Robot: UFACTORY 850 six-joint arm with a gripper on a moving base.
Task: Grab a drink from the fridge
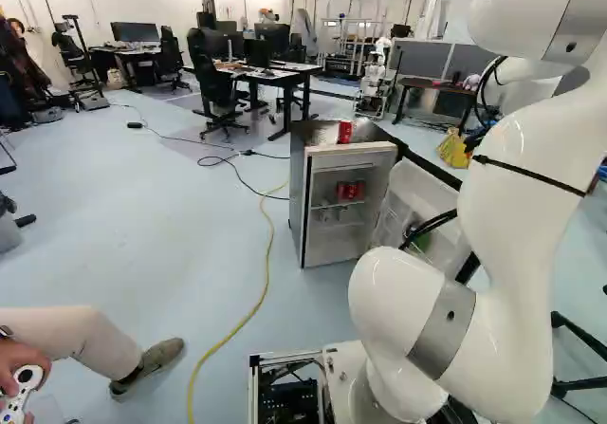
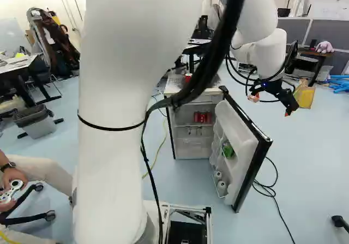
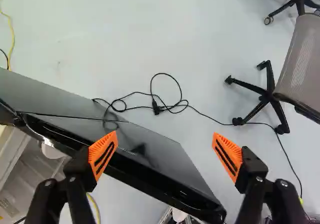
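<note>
Gripper (image 2: 270, 106): fingers spread wide, orange pads (image 3: 103, 154) facing each other well apart. In the wrist view, the open fridge door (image 2: 252, 143) runs obliquely below the gripper (image 3: 165, 135), its dark edge passing under one finger; contact between finger and door cannot be determined. A black cable (image 3: 156, 107) lies looped on the floor ahead of the fingers.

Drinks: red cans (image 1: 350, 191) stand together on an inner shelf of the fridge (image 1: 297, 192); a single red can (image 1: 344, 132) stands upright on its top. Both locations are well apart from the fingers.
</note>
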